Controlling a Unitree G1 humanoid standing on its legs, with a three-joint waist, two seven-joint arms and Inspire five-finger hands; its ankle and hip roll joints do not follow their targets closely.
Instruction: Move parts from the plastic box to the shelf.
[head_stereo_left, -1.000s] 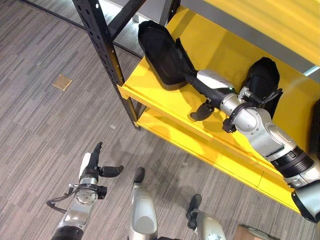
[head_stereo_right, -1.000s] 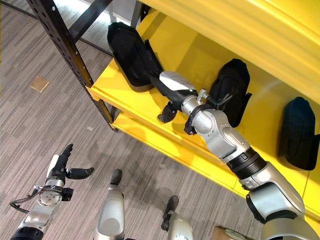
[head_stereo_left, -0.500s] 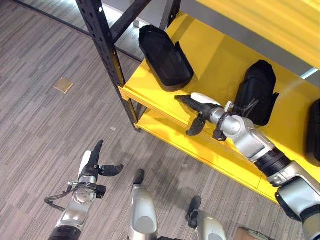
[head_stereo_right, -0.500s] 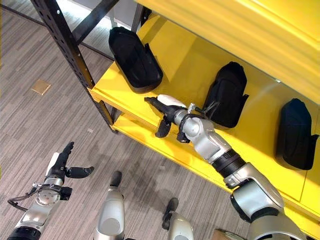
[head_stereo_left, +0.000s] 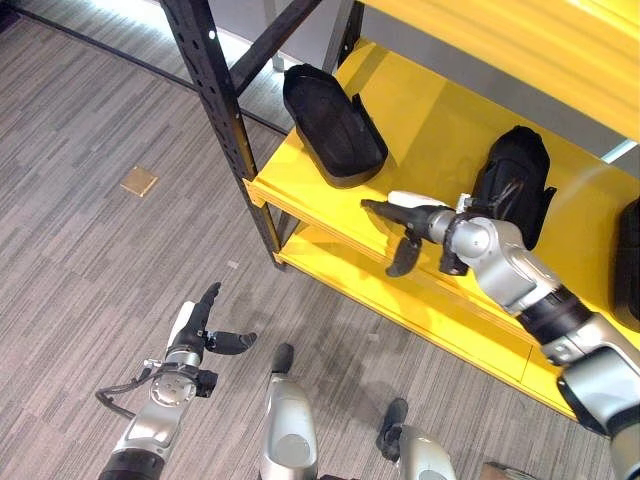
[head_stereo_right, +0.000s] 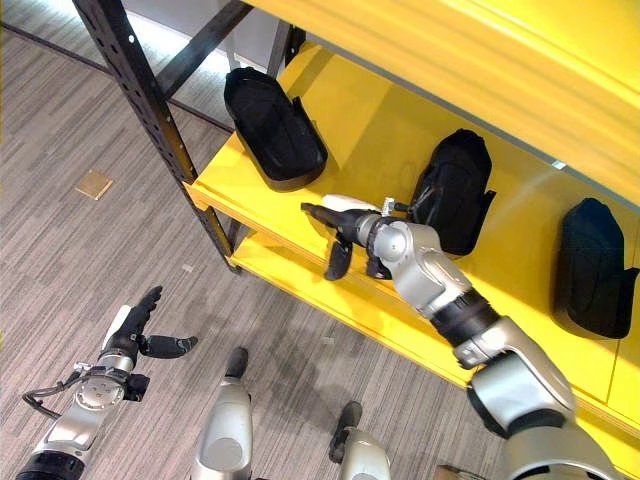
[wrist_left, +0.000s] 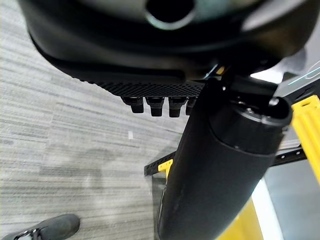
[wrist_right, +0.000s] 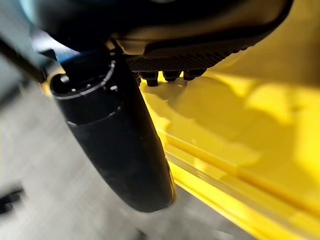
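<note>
Right robot hand (head_stereo_left: 400, 215) has let go and backed off the left black part (head_stereo_left: 333, 123), fingers open and empty; part's probably placed on the yellow shelf (head_stereo_left: 300, 185).

Two silver-grey jointed arms with black bands at the joints are seen. Each ends in a dark hand: left hand (head_stereo_left: 196, 335), right hand (head_stereo_left: 405, 218), each backed by a white cover. A ribbed black palm pad is shown in both wrist views.
</note>
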